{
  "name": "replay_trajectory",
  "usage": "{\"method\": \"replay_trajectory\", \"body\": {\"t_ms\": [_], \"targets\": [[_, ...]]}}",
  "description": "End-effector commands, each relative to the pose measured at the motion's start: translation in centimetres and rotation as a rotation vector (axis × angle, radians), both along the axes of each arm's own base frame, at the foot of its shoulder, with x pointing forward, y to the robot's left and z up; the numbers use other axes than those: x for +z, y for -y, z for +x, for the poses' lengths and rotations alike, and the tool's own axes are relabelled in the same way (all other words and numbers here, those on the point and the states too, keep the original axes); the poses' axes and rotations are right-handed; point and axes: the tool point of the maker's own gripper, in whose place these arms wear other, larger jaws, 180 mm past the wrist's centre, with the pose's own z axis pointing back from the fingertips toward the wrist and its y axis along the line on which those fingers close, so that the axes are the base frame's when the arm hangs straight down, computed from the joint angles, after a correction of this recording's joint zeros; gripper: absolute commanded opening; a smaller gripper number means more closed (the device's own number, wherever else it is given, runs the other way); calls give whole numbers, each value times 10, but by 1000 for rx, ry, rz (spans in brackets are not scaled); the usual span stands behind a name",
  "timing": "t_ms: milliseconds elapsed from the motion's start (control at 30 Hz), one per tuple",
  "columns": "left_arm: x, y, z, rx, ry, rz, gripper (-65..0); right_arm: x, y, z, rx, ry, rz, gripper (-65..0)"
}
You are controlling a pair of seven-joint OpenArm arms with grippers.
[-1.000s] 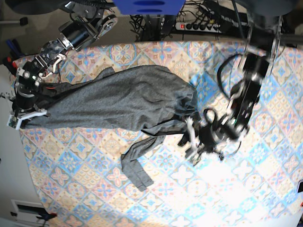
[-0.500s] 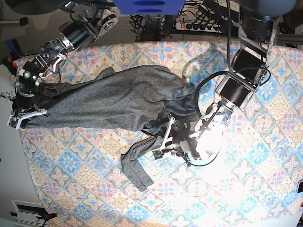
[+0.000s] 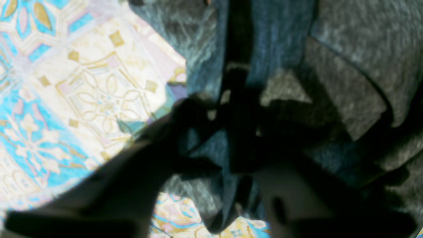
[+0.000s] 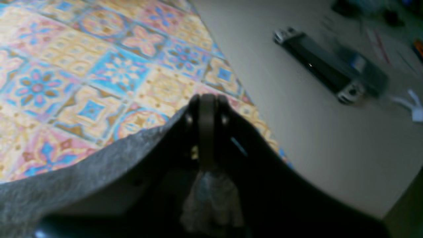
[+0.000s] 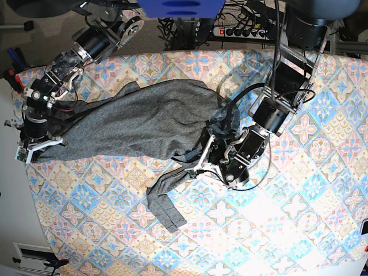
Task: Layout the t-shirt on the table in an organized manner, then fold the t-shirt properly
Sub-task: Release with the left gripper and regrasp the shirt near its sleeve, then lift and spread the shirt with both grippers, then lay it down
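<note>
In the left wrist view, the left tool point(image 3: 231, 155) is pressed into bunched t-shirt point(image 3: 347, 66); its grip cannot be told. In the right wrist view, the right tool point(image 4: 206, 109) is clenched on the hem at the surface point(image 4: 99, 66) edge. In the base view, the soft, floppy shirt lies crumpled mid-surface; seams are probably best gripped.

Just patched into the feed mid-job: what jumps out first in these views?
The dark grey t-shirt sprawls rumpled across the pastel tiled table, one sleeve trailing toward the near edge. The right gripper pinches its corner at the table's edge, fingers shut, while the left gripper is down in the bunched cloth mid-table.
</note>
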Motion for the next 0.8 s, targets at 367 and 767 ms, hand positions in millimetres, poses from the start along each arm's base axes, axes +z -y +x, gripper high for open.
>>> {"method": "replay_trajectory", "body": {"t_ms": [367,767], "targets": [[103,37,83,159,198,-294,-650,22,3,6,-1,69,-30,-650],[341,16,192,403,640,-612,-650,80,4,40,-7,237,-28,-650]]}}
